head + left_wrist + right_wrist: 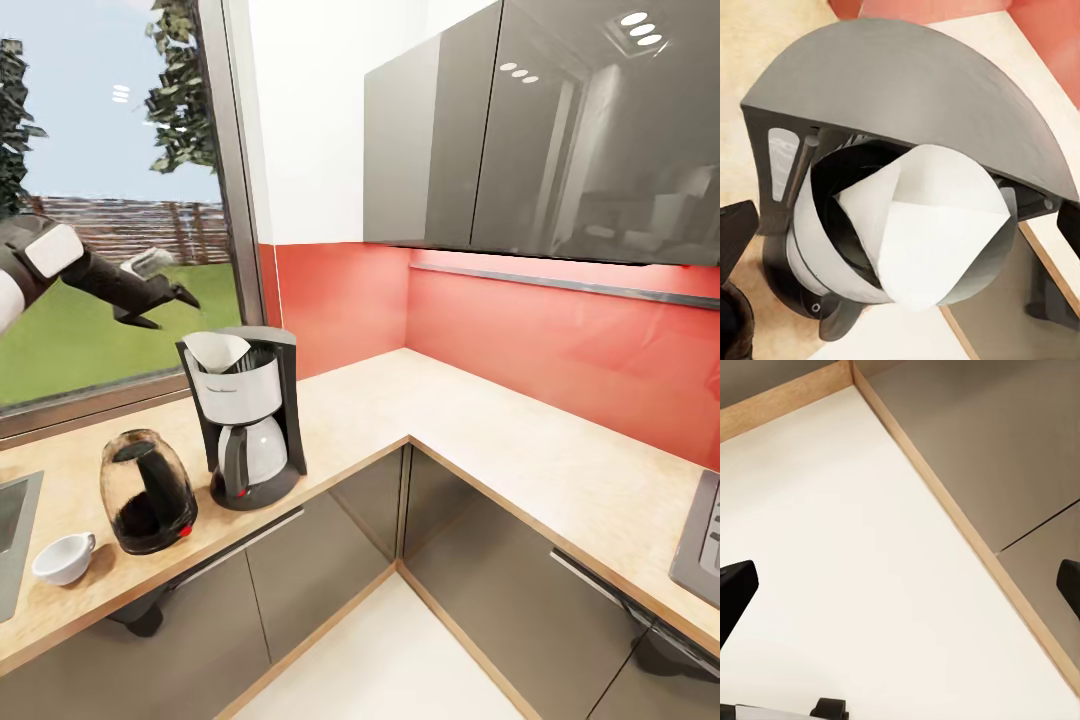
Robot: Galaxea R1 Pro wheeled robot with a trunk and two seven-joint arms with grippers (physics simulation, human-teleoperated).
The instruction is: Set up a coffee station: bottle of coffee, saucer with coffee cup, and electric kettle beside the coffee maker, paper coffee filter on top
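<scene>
Countertop (380, 400) in the head view carries the coffee maker (247, 415), a white paper filter (220, 349) sitting in its open top. Just beside it stands the dark kettle (148, 491), and past the kettle a white cup (63, 558). Above the coffee maker hangs the left gripper (170, 305), fingers spread, holding nothing.

From the left wrist, the filter (930, 225) appears as a folded cone in the coffee maker (907, 97), fingertips cropped.

From the right wrist, pale floor (855, 570) and cabinet fronts (990, 450) show; the right gripper's (900, 585) dark fingertips (735, 592) sit wide apart, empty, cut off at the edges.
</scene>
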